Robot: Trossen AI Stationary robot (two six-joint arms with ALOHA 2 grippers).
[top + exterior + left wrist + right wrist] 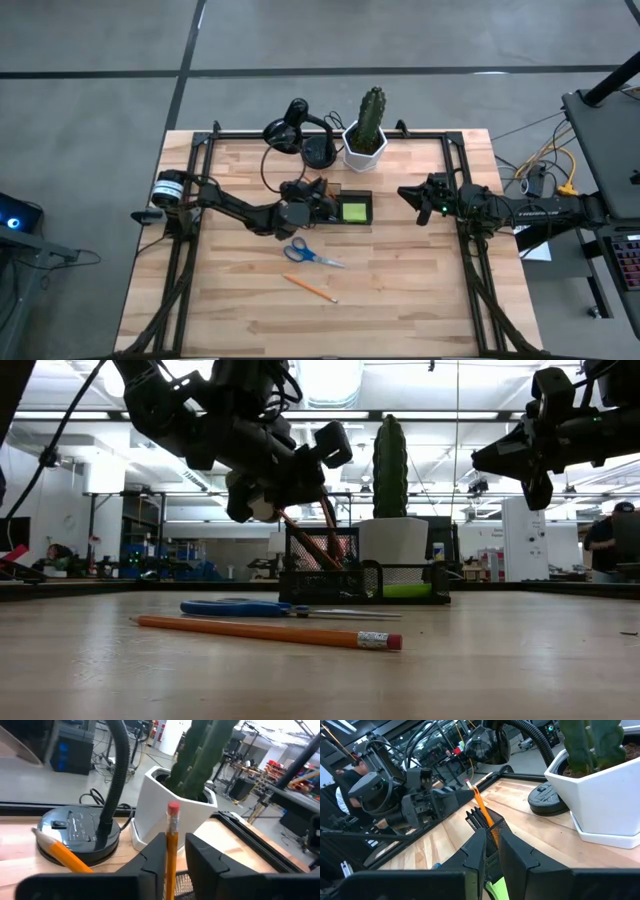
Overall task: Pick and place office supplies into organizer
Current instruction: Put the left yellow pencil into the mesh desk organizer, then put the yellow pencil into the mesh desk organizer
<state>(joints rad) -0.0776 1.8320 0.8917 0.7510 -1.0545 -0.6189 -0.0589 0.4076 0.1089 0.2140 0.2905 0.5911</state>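
Currently left hand clamped on orange pencil, poised above organizer cup. Right hand aloft beside organizer, fingers narrow, empty. Scissors, second pencil loose on bench.

Far edge is crowded: lamp base and cactus pot stand just behind the organizer. Left gripper occupies its left end. Scissors and a pencil lie on the near table; both flanks are open.
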